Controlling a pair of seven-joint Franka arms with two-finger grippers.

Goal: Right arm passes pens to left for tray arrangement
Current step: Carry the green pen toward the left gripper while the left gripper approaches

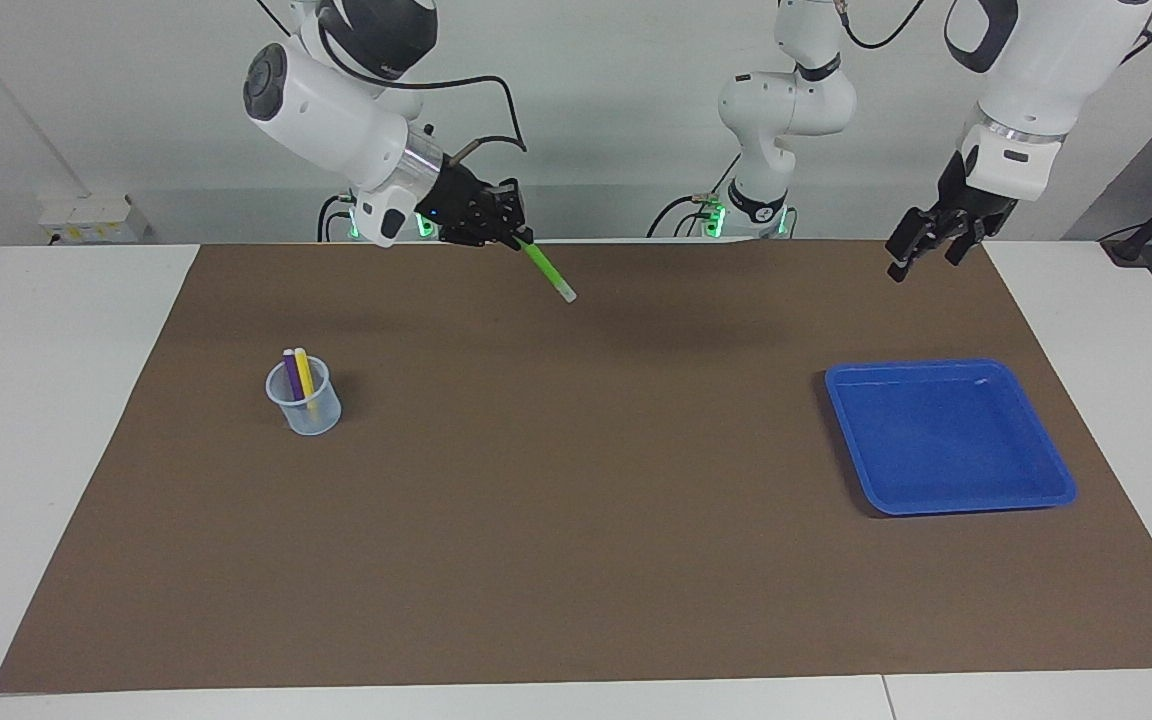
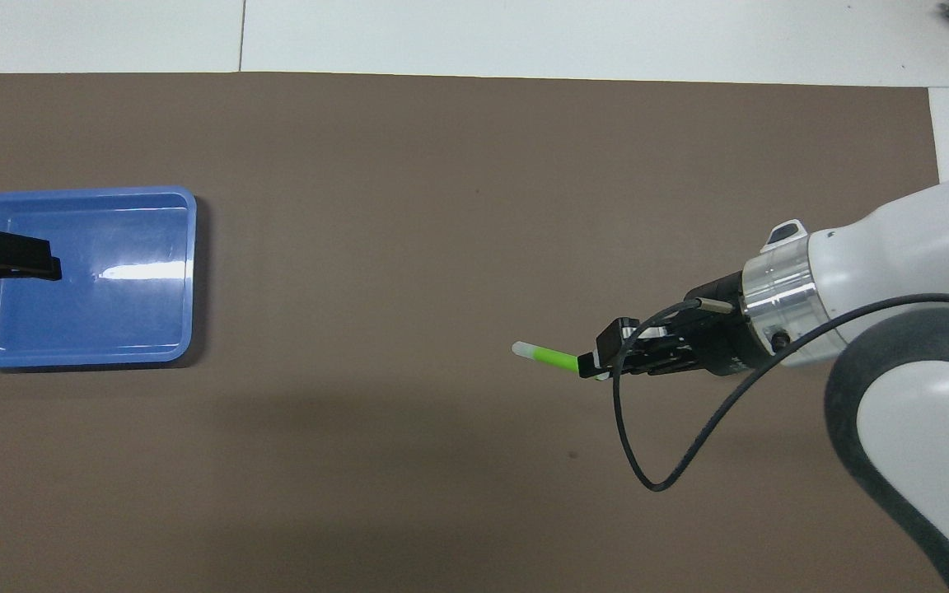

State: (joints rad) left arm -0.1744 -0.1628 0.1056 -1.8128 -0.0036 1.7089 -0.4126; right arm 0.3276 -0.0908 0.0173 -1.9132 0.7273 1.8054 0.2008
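Observation:
My right gripper (image 1: 519, 238) hangs over the middle of the mat and is shut on the green pen (image 1: 548, 270). The pen slants down, pale tip toward the left arm's end. From overhead, the right gripper (image 2: 591, 364) holds the green pen (image 2: 547, 357) over bare mat. The purple pen (image 1: 291, 372) and yellow pen (image 1: 304, 372) stand in a clear cup (image 1: 304, 405) toward the right arm's end; the overhead view hides them. The blue tray (image 1: 946, 440) holds nothing. My left gripper (image 1: 924, 262) is open in the air, and one of its fingers (image 2: 17, 254) shows over the tray (image 2: 112, 313).
A brown mat (image 1: 576, 520) covers most of the white table. A black cable (image 2: 647, 461) loops down from the right wrist. A third white arm's base (image 1: 766, 190) stands at the robots' edge between the two arms.

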